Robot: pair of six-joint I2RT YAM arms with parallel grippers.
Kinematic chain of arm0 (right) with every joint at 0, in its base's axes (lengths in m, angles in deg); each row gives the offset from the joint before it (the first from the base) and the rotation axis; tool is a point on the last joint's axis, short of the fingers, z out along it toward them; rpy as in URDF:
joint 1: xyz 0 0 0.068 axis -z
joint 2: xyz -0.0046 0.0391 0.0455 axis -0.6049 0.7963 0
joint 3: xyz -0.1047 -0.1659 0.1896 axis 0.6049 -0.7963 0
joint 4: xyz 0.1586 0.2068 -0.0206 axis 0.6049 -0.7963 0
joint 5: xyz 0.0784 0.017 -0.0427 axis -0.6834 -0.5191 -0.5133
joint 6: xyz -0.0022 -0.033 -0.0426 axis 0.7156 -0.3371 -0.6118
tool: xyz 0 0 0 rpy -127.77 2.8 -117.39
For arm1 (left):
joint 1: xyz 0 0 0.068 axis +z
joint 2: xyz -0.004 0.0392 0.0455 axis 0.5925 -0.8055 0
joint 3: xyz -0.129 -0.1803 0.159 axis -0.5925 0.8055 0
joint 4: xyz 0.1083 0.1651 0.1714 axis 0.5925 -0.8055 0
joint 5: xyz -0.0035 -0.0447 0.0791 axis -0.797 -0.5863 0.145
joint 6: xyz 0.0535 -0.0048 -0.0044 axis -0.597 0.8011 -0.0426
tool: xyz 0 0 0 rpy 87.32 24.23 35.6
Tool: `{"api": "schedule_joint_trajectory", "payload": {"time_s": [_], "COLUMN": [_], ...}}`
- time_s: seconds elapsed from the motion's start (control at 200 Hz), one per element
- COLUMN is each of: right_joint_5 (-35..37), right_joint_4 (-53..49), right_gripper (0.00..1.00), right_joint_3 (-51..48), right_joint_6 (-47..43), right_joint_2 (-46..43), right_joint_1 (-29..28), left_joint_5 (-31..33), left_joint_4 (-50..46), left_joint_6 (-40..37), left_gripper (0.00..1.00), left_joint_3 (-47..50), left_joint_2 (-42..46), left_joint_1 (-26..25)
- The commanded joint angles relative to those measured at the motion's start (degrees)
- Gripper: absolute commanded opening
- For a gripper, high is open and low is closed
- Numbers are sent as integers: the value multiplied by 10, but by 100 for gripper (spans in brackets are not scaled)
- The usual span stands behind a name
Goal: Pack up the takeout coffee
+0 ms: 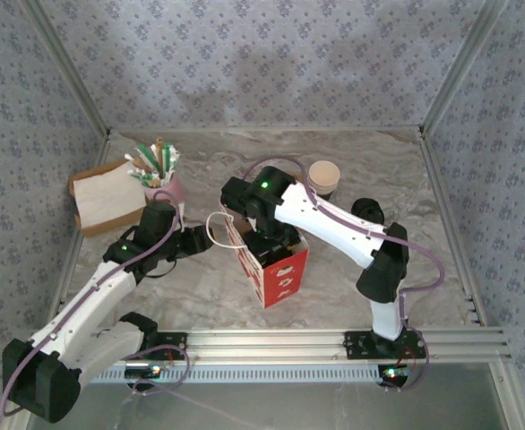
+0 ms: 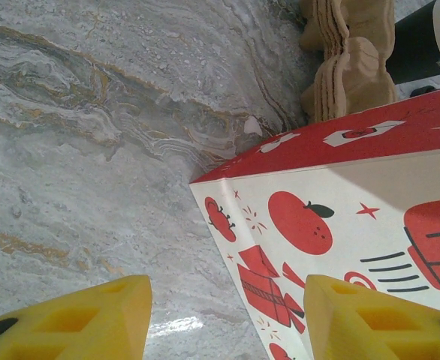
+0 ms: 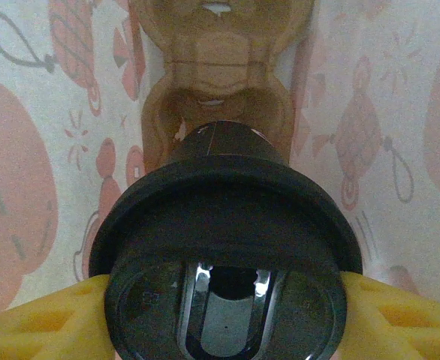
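The takeout coffee [image 3: 224, 292], a black cup with its black lid on, hangs inside the red paper bag [image 1: 280, 273]. My right gripper [image 3: 224, 319] is shut on it, a yellow finger [image 3: 43, 326] pressing each side of the lid. Below the cup, at the bag's bottom, lies a brown cardboard carrier [image 3: 220, 82]. My right arm [image 1: 334, 224] reaches down into the bag's mouth. My left gripper [image 2: 227, 319] stands half open just left of the bag [image 2: 340, 202], well above the table, with nothing between its fingers. The bag's white handle loop [image 1: 216, 228] sits by the left gripper [image 1: 200, 242].
A cup with a pale top [image 1: 323, 177] stands behind the bag. A stack of brown carriers [image 2: 351, 60] lies beside it. At the back left are a pink cup of stirrers [image 1: 159, 170] and a brown paper pile [image 1: 106, 202]. Patterned walls enclose the marble table [image 1: 191, 296].
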Motion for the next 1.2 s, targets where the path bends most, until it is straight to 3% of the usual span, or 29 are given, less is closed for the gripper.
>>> {"api": "schedule_joint_trajectory", "payload": {"time_s": [0.0,1.194], "right_joint_5": [-7,-6], "right_joint_4": [-72,-26], "right_gripper": [64,64], "right_joint_3": [-9,-32], "right_joint_6": [-8,-20], "right_joint_2": [-1,-23], "right_joint_1": [5,4], "left_joint_5": [7,9], "left_joint_4": [-13,-14], "left_joint_6": [5,9], "left_gripper": [56,56], "left_joint_3": [-4,-3], "left_joint_2": [7,4], "left_joint_1": [-3,-3]}}
